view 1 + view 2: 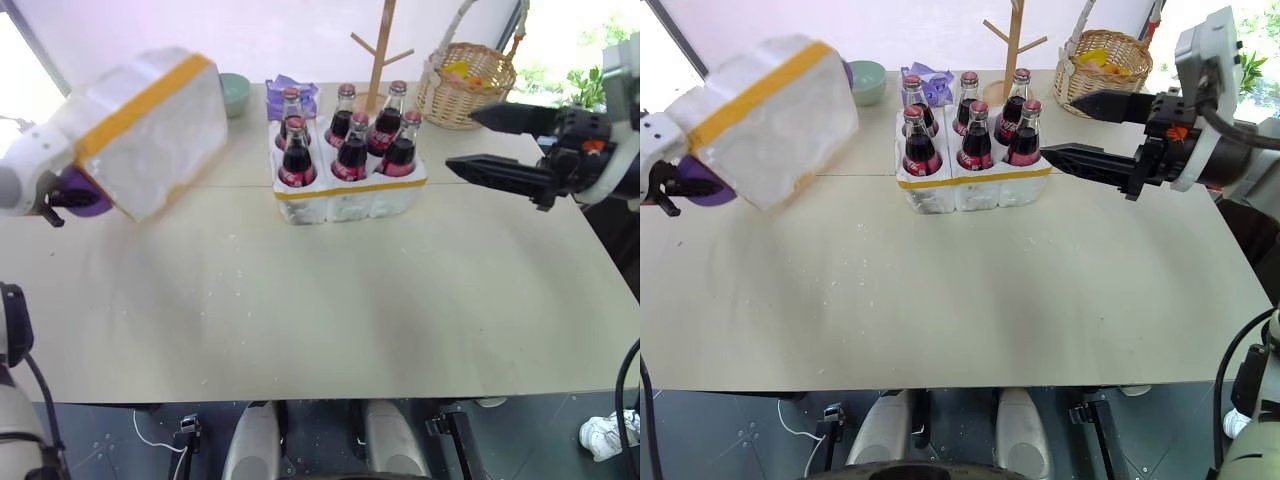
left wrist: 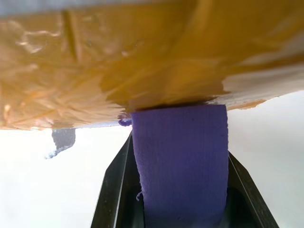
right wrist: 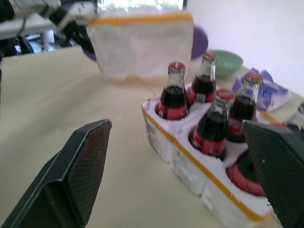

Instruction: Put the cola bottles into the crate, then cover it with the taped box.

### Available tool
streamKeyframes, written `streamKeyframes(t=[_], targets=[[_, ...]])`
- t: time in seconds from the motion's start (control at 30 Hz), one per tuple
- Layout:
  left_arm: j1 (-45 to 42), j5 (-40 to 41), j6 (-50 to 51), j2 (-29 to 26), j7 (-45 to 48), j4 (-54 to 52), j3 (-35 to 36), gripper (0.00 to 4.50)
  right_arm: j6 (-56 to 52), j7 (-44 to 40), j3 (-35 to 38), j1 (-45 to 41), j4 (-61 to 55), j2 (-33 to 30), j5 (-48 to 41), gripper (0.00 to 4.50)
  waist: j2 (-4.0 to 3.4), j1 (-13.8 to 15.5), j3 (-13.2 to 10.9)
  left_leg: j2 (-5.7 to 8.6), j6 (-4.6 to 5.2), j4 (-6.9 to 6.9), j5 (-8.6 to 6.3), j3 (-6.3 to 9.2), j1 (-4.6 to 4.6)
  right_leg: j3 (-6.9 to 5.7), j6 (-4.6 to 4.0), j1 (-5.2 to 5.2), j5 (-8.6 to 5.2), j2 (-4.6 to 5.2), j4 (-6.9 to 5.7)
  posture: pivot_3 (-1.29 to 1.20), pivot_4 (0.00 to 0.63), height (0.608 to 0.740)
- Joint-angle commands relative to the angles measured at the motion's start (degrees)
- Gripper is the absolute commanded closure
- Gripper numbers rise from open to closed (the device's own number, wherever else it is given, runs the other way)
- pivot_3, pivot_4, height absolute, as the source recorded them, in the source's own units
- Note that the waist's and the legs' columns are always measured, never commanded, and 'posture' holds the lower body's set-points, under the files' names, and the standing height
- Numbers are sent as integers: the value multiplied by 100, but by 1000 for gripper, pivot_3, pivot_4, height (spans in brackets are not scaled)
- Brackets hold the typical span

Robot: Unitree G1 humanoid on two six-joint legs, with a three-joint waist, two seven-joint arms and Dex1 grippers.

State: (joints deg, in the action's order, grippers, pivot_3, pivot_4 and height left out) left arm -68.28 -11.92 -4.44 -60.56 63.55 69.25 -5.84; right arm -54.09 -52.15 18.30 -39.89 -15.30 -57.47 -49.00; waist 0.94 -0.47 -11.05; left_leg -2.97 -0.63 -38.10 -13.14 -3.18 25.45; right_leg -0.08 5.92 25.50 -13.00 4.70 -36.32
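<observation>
All six cola bottles (image 1: 348, 140) stand upright in the wells of the crate (image 1: 350, 195), two rows of three, so the loading looks done and what remains is the cover. The taped box (image 1: 150, 130) is off the table (image 1: 320, 300), held up and tilted at the robot's left by the left gripper (image 1: 62, 195), whose fingers are clamped on the purple tab at the box's end — the left wrist view shows the purple tab between the black fingers, beside the yellow-orange tape. The relation that matters is this: the crate sits to the right of the carried box and lower, near the table's far middle, with clear tabletop between the two. The crate's long side runs left to right across the head view, and the box's long side currently slants away from that line, so in my judgement the box has to travel rightward over the red caps, level out, and square up with the crate before it can come down around the bottles. The right gripper (image 1: 1090, 130) hovers just beside the crate's right end, pointing at it, fingers spread wide and holding nothing — it is the nearer hand to the crate and well placed to steady it, but the left does the carrying.
</observation>
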Motion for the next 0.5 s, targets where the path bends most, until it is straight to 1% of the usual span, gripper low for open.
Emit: streamKeyframes(t=[0.03, 0.17, 0.23, 0.37, 0.5], targets=[[-181, 312, -892, -1, -527, -773, 393, 3396, 113, 36, 215, 47, 16, -112, 14, 0, 4, 4, 1, 0, 0, -1, 0, 1, 0, 0, 0, -2, 0, 0, 0, 0, 150, 740], [-114, 261, -1199, 276, -1054, -1613, 406, 3396, 96, 141, 252, 196, -76, -21, -18, 0, 4, 17, 1, 2, 0, -3, 0, 2, -4, 0, 3, -8, 2, 1, 0, 0, 150, 740], [-89, 223, -1139, 426, -1242, -1998, 379, 3396, 88, 190, 272, 254, -120, 15, -62, 0, 4, 8, 1, 2, 0, -4, 0, 2, -3, 0, 6, -8, 4, 0, 0, 0, 150, 740], [-223, -282, -874, 1005, -1991, -3105, 73, 3396, 8, 494, 327, 447, -288, 197, -157, 0, 4, 5, 1, 3, 1, -4, 1, 3, -4, 1, 12, -9, 7, -1, -1, 0, 150, 740], [-142, -853, -1011, 1181, -2414, -3692, -241, 3396, -78, 765, 489, 569, -484, 311, -358, 0, 4, -15, 1, 5, 1, -7, 1, 6, -2, 1, 16, -12, 9, -1, -1, 0, 150, 740]])
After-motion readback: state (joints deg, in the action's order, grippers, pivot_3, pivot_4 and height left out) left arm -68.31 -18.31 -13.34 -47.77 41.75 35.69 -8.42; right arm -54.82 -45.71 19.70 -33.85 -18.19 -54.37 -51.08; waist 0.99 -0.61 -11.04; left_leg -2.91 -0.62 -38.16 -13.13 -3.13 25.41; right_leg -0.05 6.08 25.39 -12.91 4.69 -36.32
